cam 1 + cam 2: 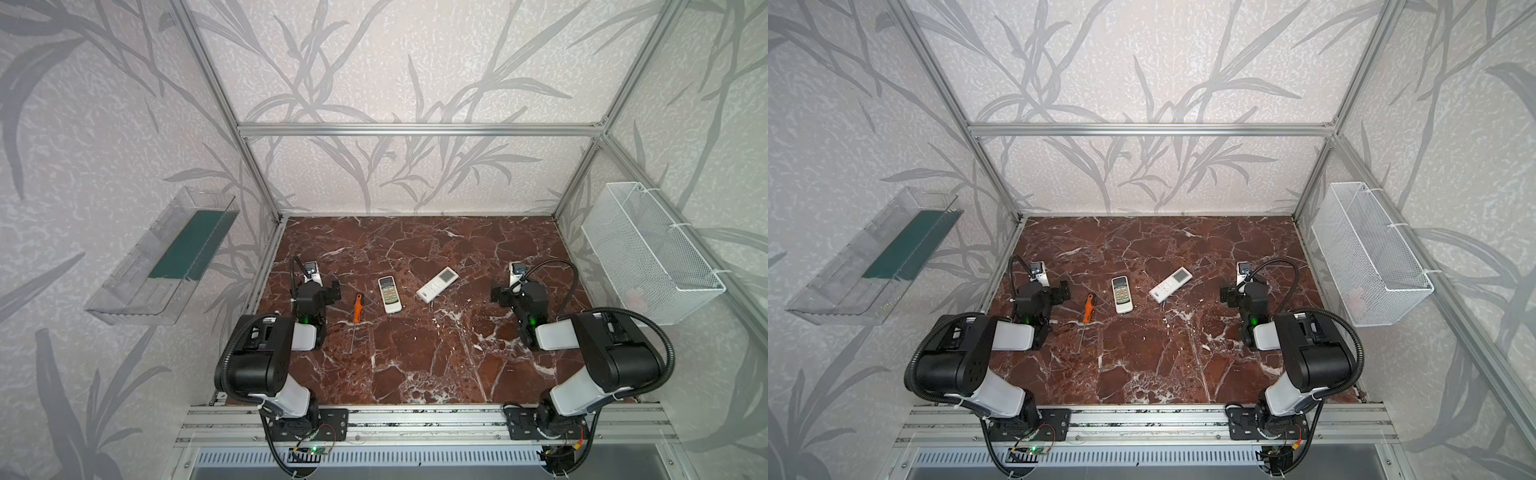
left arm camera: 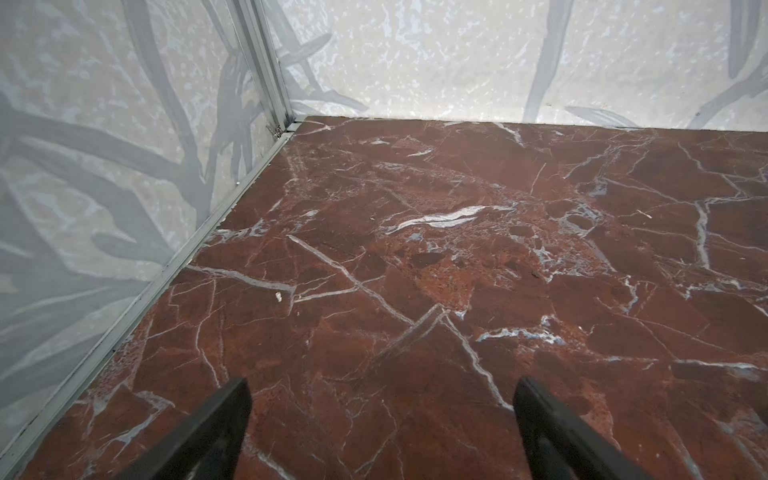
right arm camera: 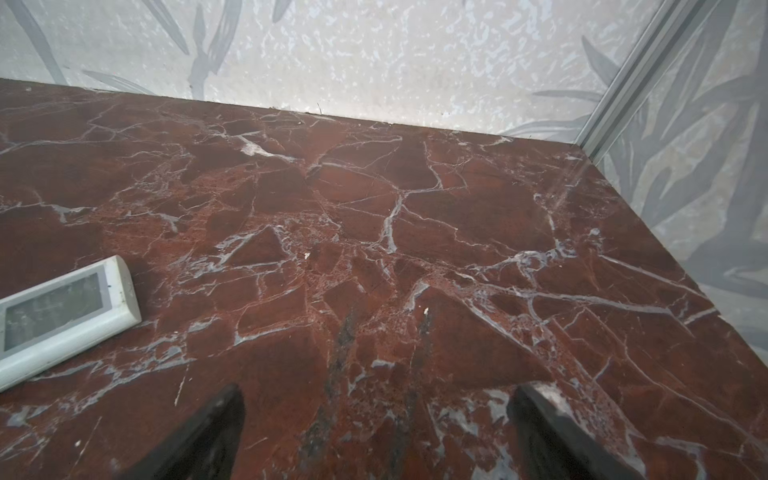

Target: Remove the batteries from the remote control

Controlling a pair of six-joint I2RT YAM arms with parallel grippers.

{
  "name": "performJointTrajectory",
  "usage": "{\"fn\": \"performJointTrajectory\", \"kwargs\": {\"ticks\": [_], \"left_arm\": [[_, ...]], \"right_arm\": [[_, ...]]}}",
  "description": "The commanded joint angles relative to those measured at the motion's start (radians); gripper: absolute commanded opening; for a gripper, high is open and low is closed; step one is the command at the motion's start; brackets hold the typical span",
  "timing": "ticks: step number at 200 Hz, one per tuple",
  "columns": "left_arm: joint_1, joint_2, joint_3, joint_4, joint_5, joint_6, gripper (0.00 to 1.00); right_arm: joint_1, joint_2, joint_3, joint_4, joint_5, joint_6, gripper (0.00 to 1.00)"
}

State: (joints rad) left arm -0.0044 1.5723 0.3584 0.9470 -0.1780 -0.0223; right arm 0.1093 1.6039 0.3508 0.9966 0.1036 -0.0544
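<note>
The tabletop [image 1: 415, 365] is glossy red-brown marble with white veins. It is boxed in by walls [image 1: 374, 62] of pale, rough paper printed with grey leaves, and by an aluminium frame [image 1: 415, 129]. A clear plastic tray [image 1: 137, 291] hangs on one side wall and a white wire-mesh basket [image 1: 648, 257] on the other.

A screwdriver [image 1: 357, 309] lies with its orange handle away from the robot and its thin steel shaft toward it. Just right of the handle lies the grey remote [image 1: 390, 294]. It is rounded and face up, its long axis nearly parallel to the screwdriver and its screen end away from the robot. Farther right lies the white remote [image 1: 437, 284], a flat bar set diagonally, face up, with its screen end pointing away and to the right. The backs of both are hidden.

The left hand [image 2: 382, 390] is left of the screwdriver and the right hand [image 3: 380, 392] far to its right. Both stand spread wide over bare marble, gripping nothing.
</note>
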Motion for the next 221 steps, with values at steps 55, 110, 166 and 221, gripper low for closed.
{"fn": "performJointTrajectory", "kwargs": {"ticks": [55,110,166,221], "left_arm": [[0.007,-0.005,0.018,0.000,0.000,-0.006,0.99],[0.006,-0.005,0.017,0.001,0.000,-0.007,0.99],[0.006,-0.005,0.019,0.000,-0.001,-0.007,0.99],[0.006,-0.006,0.017,0.000,-0.001,-0.007,0.99]], "right_arm": [[0.003,-0.016,0.017,0.001,-0.027,-0.017,0.99],[0.003,-0.015,0.020,-0.005,-0.025,-0.015,0.99],[0.003,-0.016,0.019,-0.004,-0.025,-0.015,0.99],[0.003,-0.016,0.019,-0.003,-0.025,-0.015,0.99]]}}
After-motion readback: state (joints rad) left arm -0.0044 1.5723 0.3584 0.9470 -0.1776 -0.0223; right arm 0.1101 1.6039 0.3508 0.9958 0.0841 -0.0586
